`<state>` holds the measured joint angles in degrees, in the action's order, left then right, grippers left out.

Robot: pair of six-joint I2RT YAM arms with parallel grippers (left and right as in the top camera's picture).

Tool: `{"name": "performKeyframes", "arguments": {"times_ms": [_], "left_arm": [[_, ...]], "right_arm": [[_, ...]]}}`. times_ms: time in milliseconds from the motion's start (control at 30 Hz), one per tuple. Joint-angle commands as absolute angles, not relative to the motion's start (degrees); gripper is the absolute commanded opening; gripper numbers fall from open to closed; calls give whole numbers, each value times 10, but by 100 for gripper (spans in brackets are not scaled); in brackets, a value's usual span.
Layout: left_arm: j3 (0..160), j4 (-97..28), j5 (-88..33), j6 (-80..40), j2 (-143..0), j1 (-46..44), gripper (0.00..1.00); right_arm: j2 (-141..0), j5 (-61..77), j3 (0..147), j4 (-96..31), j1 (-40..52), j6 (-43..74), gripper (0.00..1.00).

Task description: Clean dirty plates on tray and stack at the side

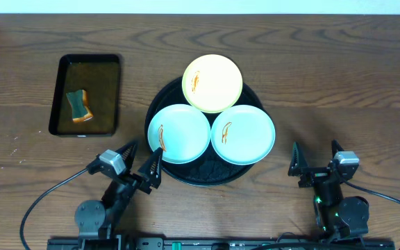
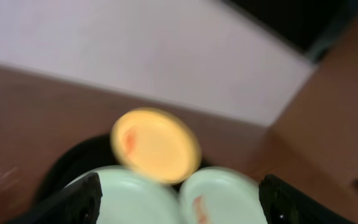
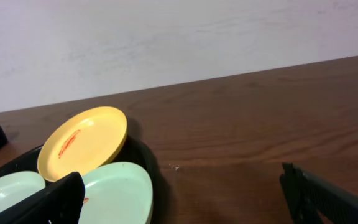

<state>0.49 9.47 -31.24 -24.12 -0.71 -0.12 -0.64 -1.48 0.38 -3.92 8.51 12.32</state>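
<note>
The round black tray [image 1: 194, 176] holds three plates. The pale yellow plate [image 1: 212, 83] lies at its far side and leans on the two mint-blue plates, left [image 1: 178, 133] and right [image 1: 243, 134]. Each carries an orange-brown smear. My left gripper [image 1: 132, 164] is open and empty at the tray's near left rim. My right gripper [image 1: 317, 160] is open and empty over bare wood right of the tray. The blurred left wrist view shows the yellow plate [image 2: 156, 145] and both mint plates [image 2: 222, 196]. The right wrist view shows the yellow plate [image 3: 82, 142] and a mint plate [image 3: 120, 190].
A rectangular black tray [image 1: 86, 95] at the left holds brownish liquid and a green-and-yellow sponge [image 1: 80, 105]. The wooden table [image 1: 339, 83] stretches right of the round tray. A pale wall stands behind the table's far edge.
</note>
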Motion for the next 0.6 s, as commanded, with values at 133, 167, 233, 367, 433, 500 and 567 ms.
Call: {"name": "performKeyframes", "arguments": {"times_ms": [133, 167, 233, 367, 433, 500, 567], "left_arm": [[26, 296, -325, -254, -2, -4, 82], [41, 283, -299, -235, -4, -3, 82], [101, 190, -227, -164, -23, 1, 82], [252, -48, -128, -58, -119, 8, 82], [340, -168, -32, -62, -198, 10, 82], [424, -266, 39, -57, -281, 10, 82], [514, -357, 63, -28, -366, 10, 82]], "right_arm": [[-6, -15, 3, -41, 79, 115, 99], [-6, -15, 3, -41, 79, 115, 99], [-6, -15, 3, -41, 79, 115, 99], [-6, -14, 3, -41, 79, 115, 99], [-6, -14, 3, -41, 79, 115, 99], [-6, -15, 3, -41, 79, 115, 99], [-6, -15, 3, -41, 79, 115, 99]]}}
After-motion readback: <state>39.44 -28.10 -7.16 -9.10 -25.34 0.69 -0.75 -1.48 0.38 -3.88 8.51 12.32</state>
